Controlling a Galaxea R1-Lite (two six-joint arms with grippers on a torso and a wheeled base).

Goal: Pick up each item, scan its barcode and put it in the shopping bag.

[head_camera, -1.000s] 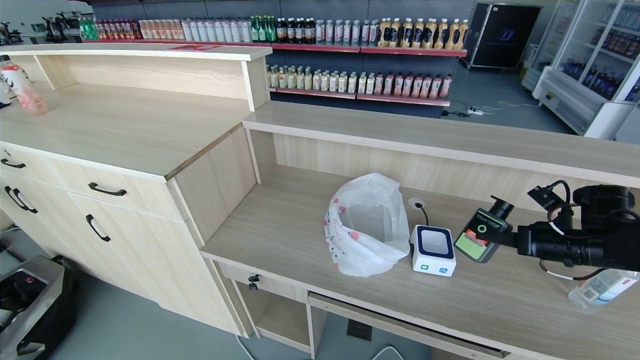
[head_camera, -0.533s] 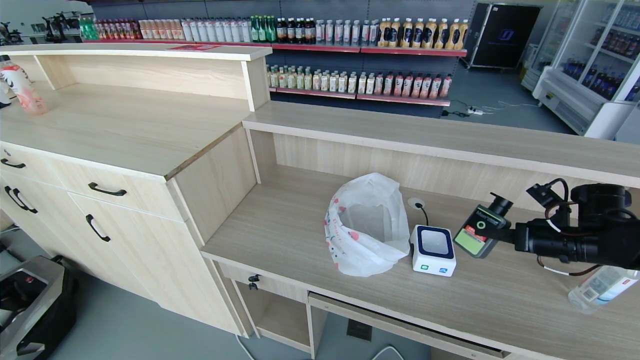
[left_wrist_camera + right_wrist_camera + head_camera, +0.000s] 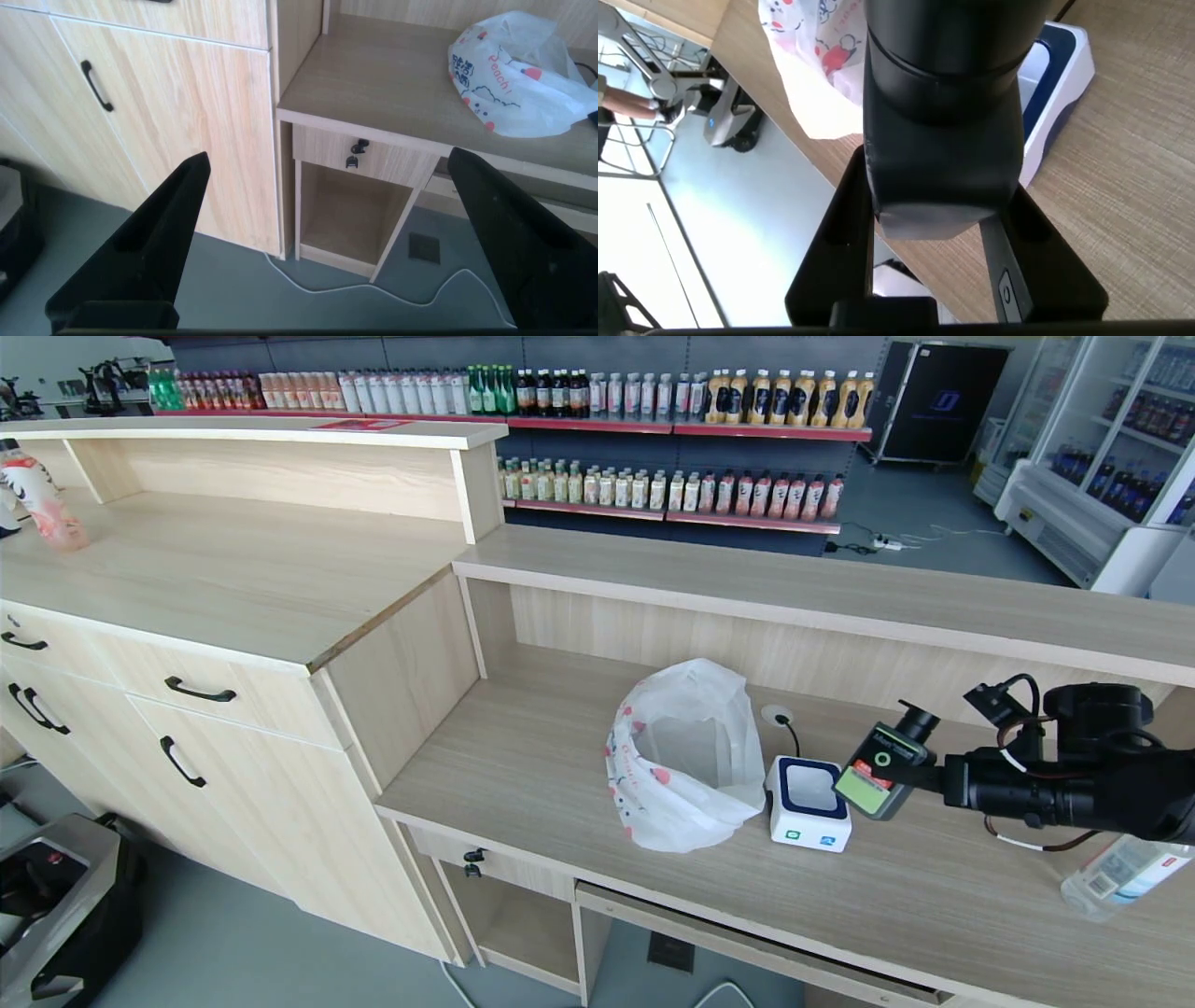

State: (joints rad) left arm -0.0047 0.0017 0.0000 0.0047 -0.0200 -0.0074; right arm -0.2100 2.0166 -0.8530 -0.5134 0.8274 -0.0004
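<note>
Because the barcode has to face the reader, the right tool, right of centre in the head view, is clamped on a dark bottle. It holds the bottle tipped over above the counter, with the green label angled down toward the scanner just beside it. The shopping bag stands open-mouthed at frame centre, just left of the scanner, so the drop afterwards looks short. A clear bottle lies at the lower right edge and is probably next. The left tool hangs with its fingers wide apart, holding nothing, higher than the counter top.
</note>
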